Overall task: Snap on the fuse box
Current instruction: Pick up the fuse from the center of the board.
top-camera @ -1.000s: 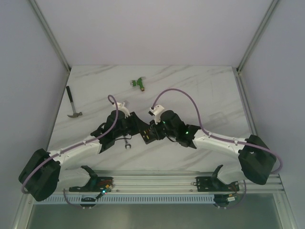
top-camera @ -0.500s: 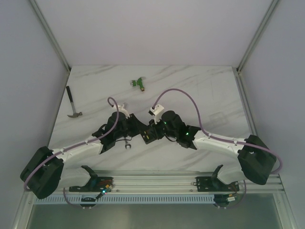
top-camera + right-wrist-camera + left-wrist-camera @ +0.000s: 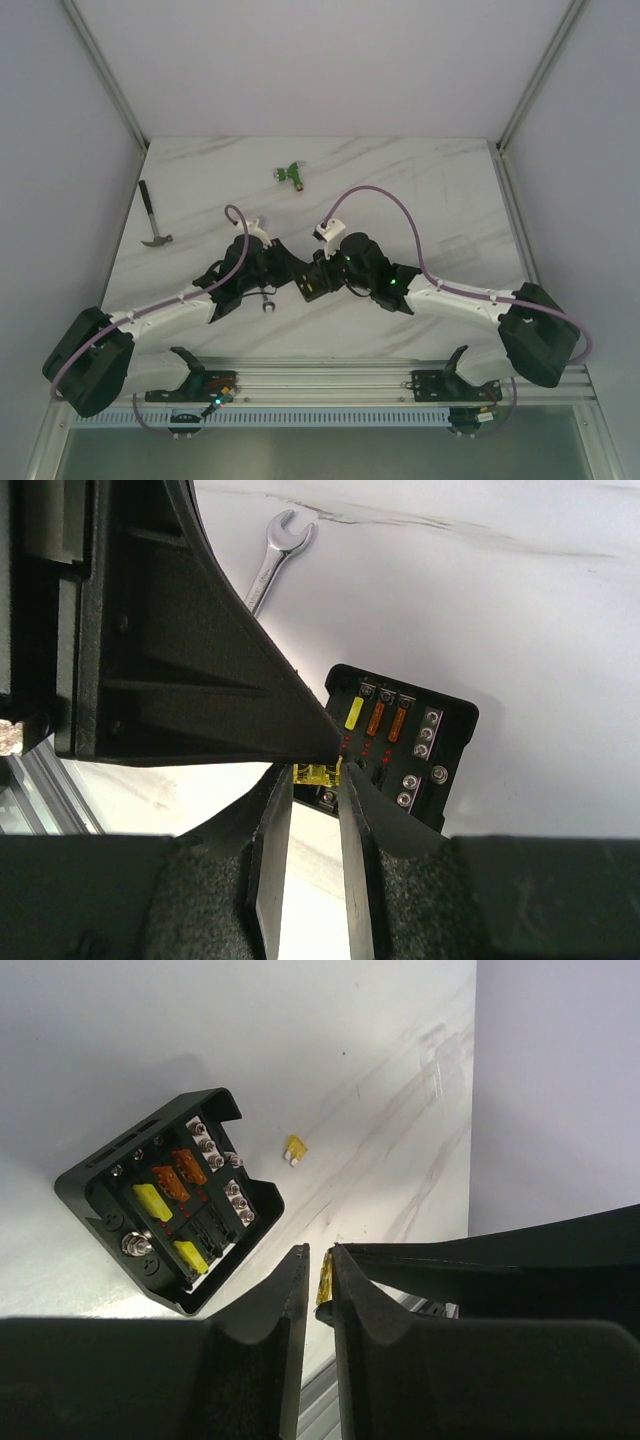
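Two hands, one yellow fuse [image 3: 324, 1282]: my right end effector clamped on it and my left end effector [image 3: 318, 1255] still closing on it, above the fuse box [image 3: 170, 1200], which lies uncovered on the surface [image 3: 380, 1080]. Risk: uneven release twists the fuse, dropping it beside its slot

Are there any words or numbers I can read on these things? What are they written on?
None: no word, number or sign can be read in any view.
fuse box: only tiny red specks beside the fuses, too small to read.
yellow fuse: any number on it is too blurred to read.
wrench, hammer, green connector: no lettering shows.
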Controlling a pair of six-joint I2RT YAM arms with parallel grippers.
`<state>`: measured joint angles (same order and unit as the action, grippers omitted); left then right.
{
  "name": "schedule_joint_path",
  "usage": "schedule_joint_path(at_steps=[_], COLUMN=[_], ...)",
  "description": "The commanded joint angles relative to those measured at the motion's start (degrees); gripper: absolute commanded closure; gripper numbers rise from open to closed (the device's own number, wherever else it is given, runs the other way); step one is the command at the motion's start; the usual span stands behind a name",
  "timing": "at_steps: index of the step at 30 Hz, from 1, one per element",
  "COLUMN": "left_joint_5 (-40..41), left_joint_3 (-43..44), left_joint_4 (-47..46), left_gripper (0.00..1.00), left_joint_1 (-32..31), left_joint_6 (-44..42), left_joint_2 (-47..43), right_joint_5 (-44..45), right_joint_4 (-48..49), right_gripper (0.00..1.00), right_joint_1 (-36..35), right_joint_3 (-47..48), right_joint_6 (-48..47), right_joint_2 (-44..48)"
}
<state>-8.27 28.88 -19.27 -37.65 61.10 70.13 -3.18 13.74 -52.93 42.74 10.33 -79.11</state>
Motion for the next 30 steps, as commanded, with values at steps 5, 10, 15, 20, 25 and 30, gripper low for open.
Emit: schedule_joint_path(at_steps=[5, 10, 15, 20, 25, 30], left_joint_5=[-2.2, -2.0, -1.1, 0.8, 4.6, 7.1], left_joint_3=[-0.9, -1.7, -1.8, -2.0, -2.8, -5.4], left_joint_4=[-2.5, -2.5, -2.0, -1.9, -2.2, -7.0], left_gripper=[0.83, 0.93, 1.0, 1.0, 1.0, 1.0], left_joint_1=[0.0, 0.0, -0.1, -0.1, -0.1, -0.2], left_joint_6=[1.8, 2.9, 3.0, 4.7, 7.2, 11.4], left_joint_2=[-0.9, -2.2, -4.5, -6.9, -11.2, -15.7], right_joint_5=[-0.4, -0.5, -0.3, -0.7, 0.9, 1.1], right_joint_4=[4.8, 4.9, 5.7, 6.9, 10.0, 18.8], right_gripper=[0.82, 0.81, 0.8, 0.6, 0.45, 0.42], right_joint_1=[0.0, 0.0, -0.1, 0.0, 0.1, 0.2], right_joint_3=[-0.5, -0.8, -1.6, -2.2, -4.8, -8.9], right_joint_6=[1.1, 1.6, 2.3, 3.9, 10.5, 23.4], right_joint_2=[1.5, 2.8, 4.9, 6.4, 10.8, 14.0])
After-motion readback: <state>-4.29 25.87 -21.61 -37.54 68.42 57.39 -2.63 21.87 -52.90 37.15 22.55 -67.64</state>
